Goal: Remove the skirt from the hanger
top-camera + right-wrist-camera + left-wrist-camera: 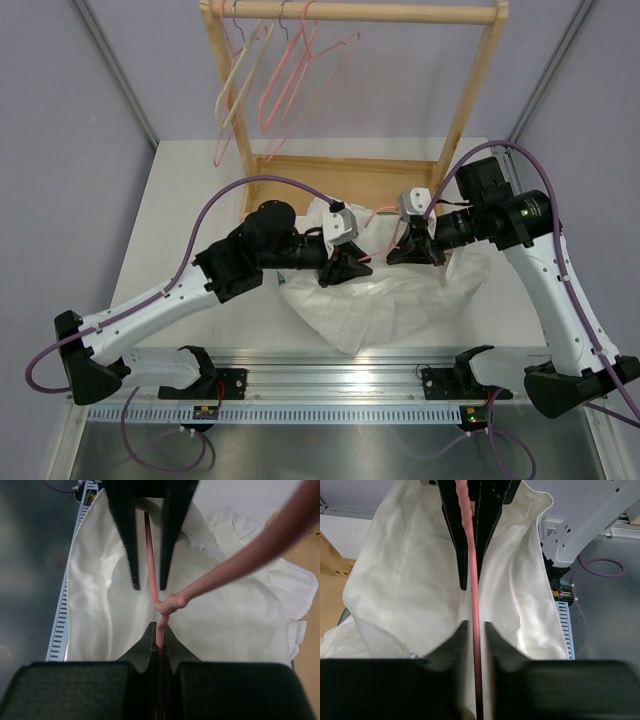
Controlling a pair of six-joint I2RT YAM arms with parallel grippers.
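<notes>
The skirt (385, 305) shows here as a crumpled cream-white fabric lying on the table between my two arms. A pink wire hanger (378, 249) runs through it. My left gripper (345, 272) is slightly open around the hanger's straight wire (473, 575), with the skirt (405, 580) spread beneath it. My right gripper (412, 252) faces it from the right and is shut on the hanger (149, 560) just below its twisted neck; the hook arm slants away to the upper right in its wrist view. The skirt (235, 625) fills the right wrist view. Each wrist view shows the other gripper's black fingers straddling the same wire.
A wooden clothes rack (470, 90) stands at the back of the table, with pink hangers (290, 85) and a cream hanger (240, 80) on its rail. An aluminium rail (330, 365) runs along the near edge. Purple cables loop over both arms.
</notes>
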